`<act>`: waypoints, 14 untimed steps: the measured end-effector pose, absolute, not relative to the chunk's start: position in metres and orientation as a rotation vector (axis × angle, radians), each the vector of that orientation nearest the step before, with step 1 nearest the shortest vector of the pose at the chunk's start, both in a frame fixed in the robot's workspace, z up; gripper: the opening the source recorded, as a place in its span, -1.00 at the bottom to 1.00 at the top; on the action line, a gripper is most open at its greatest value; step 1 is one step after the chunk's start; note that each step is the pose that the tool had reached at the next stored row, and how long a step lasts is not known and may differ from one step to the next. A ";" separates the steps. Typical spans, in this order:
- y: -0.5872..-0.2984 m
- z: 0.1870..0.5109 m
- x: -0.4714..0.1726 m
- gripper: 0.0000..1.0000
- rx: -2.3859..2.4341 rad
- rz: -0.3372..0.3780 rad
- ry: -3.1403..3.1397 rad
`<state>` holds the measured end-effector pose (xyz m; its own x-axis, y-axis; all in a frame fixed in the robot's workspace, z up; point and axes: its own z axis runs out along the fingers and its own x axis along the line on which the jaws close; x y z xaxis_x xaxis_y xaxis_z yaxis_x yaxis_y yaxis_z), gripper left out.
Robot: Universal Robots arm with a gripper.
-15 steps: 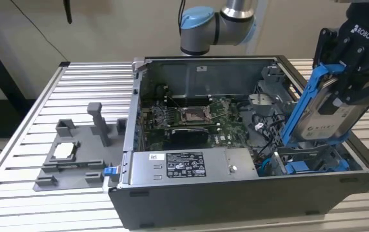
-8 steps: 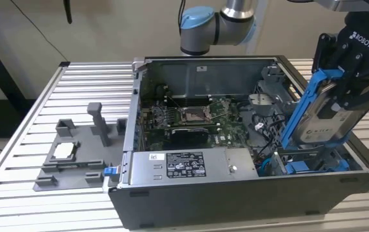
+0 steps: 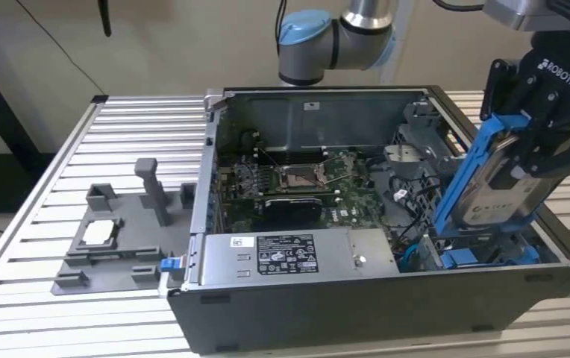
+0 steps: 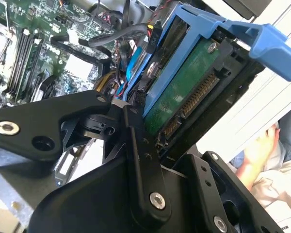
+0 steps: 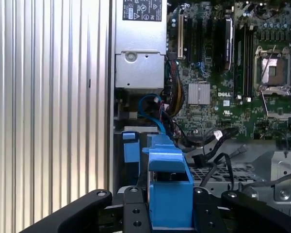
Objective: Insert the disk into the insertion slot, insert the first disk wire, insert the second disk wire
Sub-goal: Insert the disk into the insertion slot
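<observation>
My gripper point(image 3: 536, 145) is clamped on the disk point(image 3: 494, 195), gripping it near its upper end. The disk stands steeply on end with its long axis leaning. Its lower end points down toward the blue drive bay point(image 3: 489, 257) at the exterior view's right of the computer case point(image 3: 365, 317); I cannot tell whether it touches the bay. Its blue carrier point(image 5: 169, 189) sits between my fingers in the first wrist view. Beyond lie the motherboard point(image 3: 305, 179) and power-supply box point(image 3: 285, 257), then the slatted table point(image 3: 116, 123).
</observation>
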<state>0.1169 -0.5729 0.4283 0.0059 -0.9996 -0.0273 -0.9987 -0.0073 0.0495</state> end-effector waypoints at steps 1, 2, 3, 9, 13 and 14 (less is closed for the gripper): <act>-0.573 0.427 0.117 -0.35 2.220 -0.085 -2.198; -0.573 0.426 0.117 -0.35 2.224 -0.085 -2.195; -0.573 0.425 0.117 -0.35 2.227 -0.085 -2.191; -0.575 0.419 0.118 -0.35 2.241 -0.086 -2.175; -0.577 0.415 0.119 -0.35 2.244 -0.086 -2.172; -0.578 0.413 0.119 -0.35 2.244 -0.086 -2.172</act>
<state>0.1191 -0.5776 0.4134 0.0317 -0.9991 -0.0276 -0.9982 -0.0331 0.0507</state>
